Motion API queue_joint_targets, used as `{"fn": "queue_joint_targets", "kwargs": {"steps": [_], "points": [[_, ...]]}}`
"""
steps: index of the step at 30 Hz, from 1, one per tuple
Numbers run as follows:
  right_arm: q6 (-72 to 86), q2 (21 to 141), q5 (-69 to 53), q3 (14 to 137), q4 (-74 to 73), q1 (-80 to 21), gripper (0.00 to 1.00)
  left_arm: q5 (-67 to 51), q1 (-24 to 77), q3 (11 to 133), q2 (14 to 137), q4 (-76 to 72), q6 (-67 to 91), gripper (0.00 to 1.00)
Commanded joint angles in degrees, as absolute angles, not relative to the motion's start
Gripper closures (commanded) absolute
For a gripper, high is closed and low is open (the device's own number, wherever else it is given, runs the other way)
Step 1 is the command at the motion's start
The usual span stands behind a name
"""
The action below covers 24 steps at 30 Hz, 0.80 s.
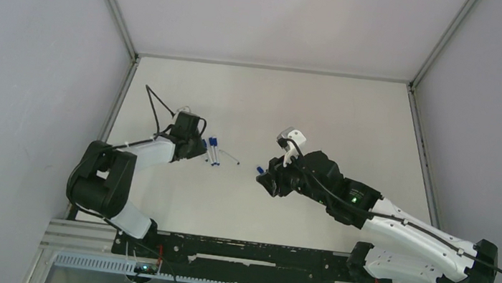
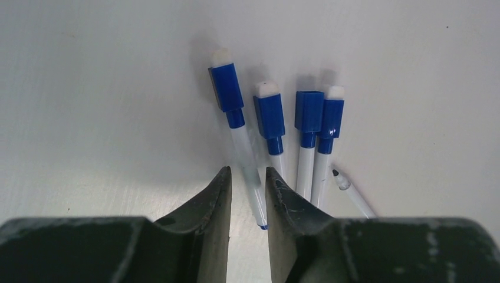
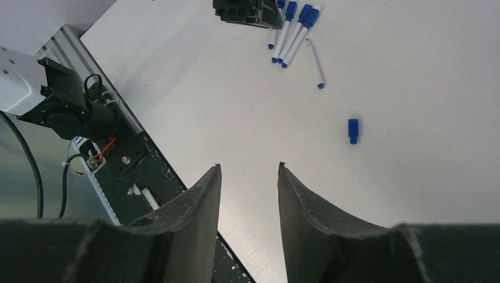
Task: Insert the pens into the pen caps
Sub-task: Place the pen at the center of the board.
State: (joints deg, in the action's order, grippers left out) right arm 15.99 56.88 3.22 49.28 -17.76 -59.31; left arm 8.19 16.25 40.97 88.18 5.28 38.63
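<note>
Between left gripper [image 2: 247, 172] fingers: barrel of capped pen [image 2: 242, 141]. Jaws narrowly parted, not pinching as far as I see; I read it as set-down beside finished ones. Just beyond its right finger, three more capped pens [image 2: 305, 168] side by side. Farther right, bare pen [image 2: 352, 191], tip exposed. Right gripper [image 3: 248, 167] part open, empty, hovering; ahead and right of it, loose cap [image 3: 352, 131], well apart from bare pen. Last pair, my guess.

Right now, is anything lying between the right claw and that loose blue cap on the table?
Nothing visible. Only bare table separates the open right claw from the loose cap. The uncapped pen lies farther off, beside the capped pens near the left claw.
</note>
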Motion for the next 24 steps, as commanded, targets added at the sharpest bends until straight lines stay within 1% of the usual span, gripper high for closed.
{"fn": "queue_joint_targets", "kwargs": {"steps": [1,5,9,12,16,21,22,24], "points": [[16.26,57.21,3.95,49.39,-16.25,-59.05,0.53,9.37,16.0,39.31,85.6,8.15,39.19,0.69],[15.76,57.6,3.88,49.39,-15.81,-58.63,0.52,9.97,16.0,39.62,80.58,10.05,39.1,0.68],[15.05,59.43,0.77,50.55,-15.65,-55.87,0.51,10.98,16.0,40.82,72.82,13.23,37.16,0.65],[13.86,63.29,-2.56,52.64,-16.1,-53.99,0.5,7.84,15.99,40.83,66.27,12.25,33.81,0.64],[8.68,72.68,-4.2,59.66,-19.44,-53.27,0.48,4.54,16.0,40.91,57.62,12.81,30.52,0.61],[2.71,89.27,-6.31,72.02,-23.44,-51.98,0.47,8.2,15.99,41.81,49.69,17.13,27.09,0.49],[1.81,92.41,-6.28,74.74,-24.68,-51.81,0.47,9.18,16.0,42.23,48.55,18.24,26.52,0.44],[0.24,99.34,-5.8,81.14,-28.48,-51.71,0.47,10.67,16.0,42.61,46.63,19.91,25.28,0.42]]}}
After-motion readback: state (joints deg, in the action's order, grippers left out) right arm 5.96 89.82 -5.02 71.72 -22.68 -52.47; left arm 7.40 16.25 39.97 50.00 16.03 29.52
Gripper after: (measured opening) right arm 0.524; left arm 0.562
